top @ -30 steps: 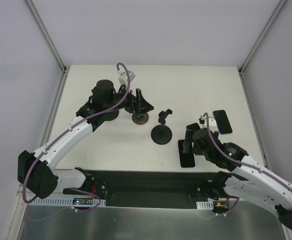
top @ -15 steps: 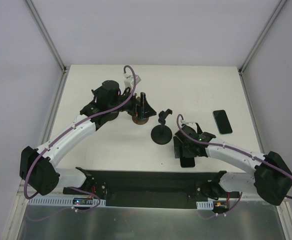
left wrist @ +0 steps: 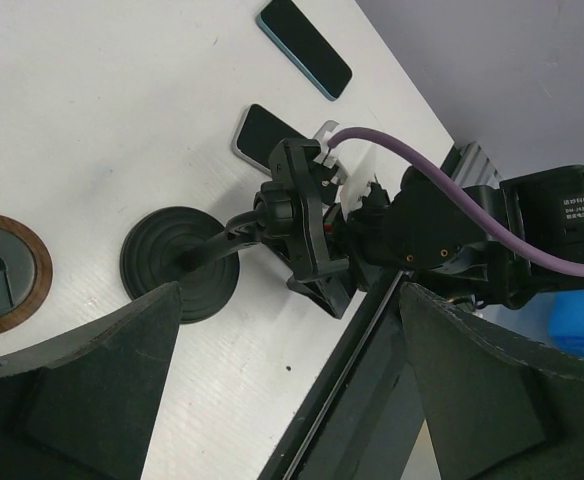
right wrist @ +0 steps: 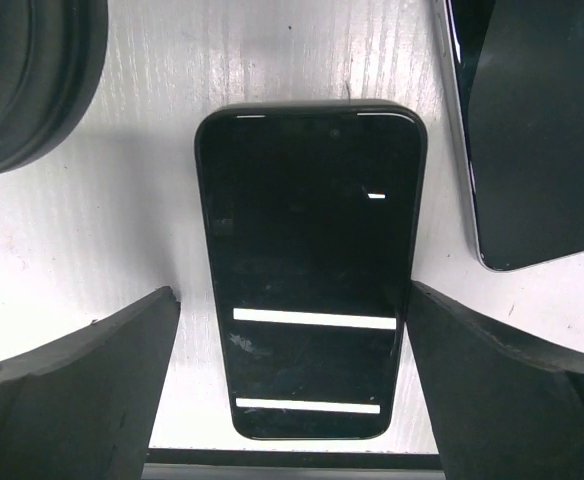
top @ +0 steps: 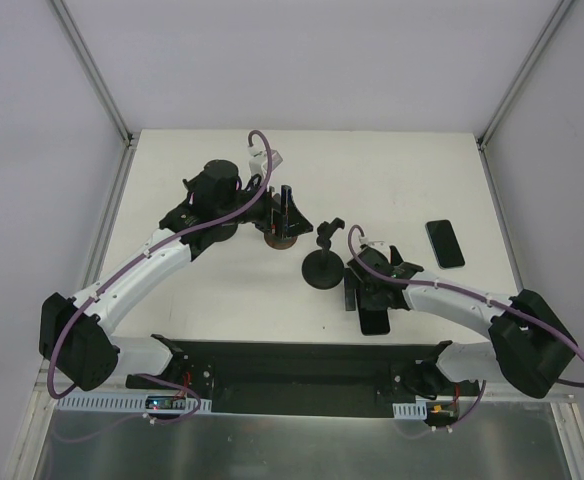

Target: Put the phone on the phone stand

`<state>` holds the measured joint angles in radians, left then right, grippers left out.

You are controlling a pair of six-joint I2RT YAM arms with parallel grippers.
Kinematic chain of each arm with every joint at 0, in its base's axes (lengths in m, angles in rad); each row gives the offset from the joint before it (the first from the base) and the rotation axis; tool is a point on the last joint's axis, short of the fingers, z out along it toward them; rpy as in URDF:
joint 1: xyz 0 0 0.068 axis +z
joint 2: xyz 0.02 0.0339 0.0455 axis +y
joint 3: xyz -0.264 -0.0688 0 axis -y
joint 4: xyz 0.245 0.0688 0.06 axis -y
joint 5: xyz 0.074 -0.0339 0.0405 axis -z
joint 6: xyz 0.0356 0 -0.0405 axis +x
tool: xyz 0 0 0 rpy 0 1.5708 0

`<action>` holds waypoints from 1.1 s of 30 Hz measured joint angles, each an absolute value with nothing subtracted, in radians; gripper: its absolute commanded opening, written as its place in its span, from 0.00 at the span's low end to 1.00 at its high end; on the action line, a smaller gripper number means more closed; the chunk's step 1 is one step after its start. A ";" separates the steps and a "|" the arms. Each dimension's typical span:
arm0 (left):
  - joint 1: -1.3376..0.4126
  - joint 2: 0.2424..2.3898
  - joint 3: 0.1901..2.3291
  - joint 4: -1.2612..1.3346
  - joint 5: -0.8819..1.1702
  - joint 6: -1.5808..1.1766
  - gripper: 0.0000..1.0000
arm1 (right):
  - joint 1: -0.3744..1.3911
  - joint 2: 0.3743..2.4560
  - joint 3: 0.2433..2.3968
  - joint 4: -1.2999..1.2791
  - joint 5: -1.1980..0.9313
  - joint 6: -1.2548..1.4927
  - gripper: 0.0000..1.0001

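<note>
Right gripper [right wrist: 292,300]: jaws wide, holding nothing, poised over the black phone [right wrist: 310,270]. This phone lies flat, screen up, on the table [right wrist: 122,250] at the centre of the wrist view, one finger on each long side.

Hazard one: a silver-edged phone [right wrist: 532,130] lies just beside it at upper right. A finger coming down could land on it or drag it.

Hazard two: the black phone is thin and flat, so the pinch may slip off its edges.

Hazard three: the phone stand [top: 322,268] is close at the left, and a careless lift could knock it over.

Containers: none seen. The stand's cradle is vacant.

Left gripper [left wrist: 290,300]: wide, empty, beside a wood-based holder [top: 280,235] left of centre. A third phone [top: 445,243] lies well apart at the right.
</note>
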<state>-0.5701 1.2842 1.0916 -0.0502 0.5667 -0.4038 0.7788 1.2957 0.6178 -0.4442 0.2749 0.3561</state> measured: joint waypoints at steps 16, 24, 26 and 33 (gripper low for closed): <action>-0.570 1.290 1.092 -0.053 0.569 -0.404 0.89 | 0.779 1.286 0.600 -0.401 0.291 0.358 0.45; -0.570 1.290 1.093 -0.057 0.569 -0.404 0.89 | 0.841 1.249 0.569 -0.368 0.318 0.340 0.17; -0.570 1.290 1.093 -0.057 0.569 -0.404 0.89 | 0.866 1.199 0.535 -0.353 0.316 0.332 0.05; -0.570 1.290 1.095 -0.059 0.577 -0.404 0.83 | 0.877 0.920 0.417 -0.303 0.329 0.319 0.01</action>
<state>-0.5701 1.2896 1.0954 -0.0586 0.5770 -0.4038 0.8768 0.9203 0.4168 -0.3031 0.3290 0.3195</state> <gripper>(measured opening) 0.860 0.717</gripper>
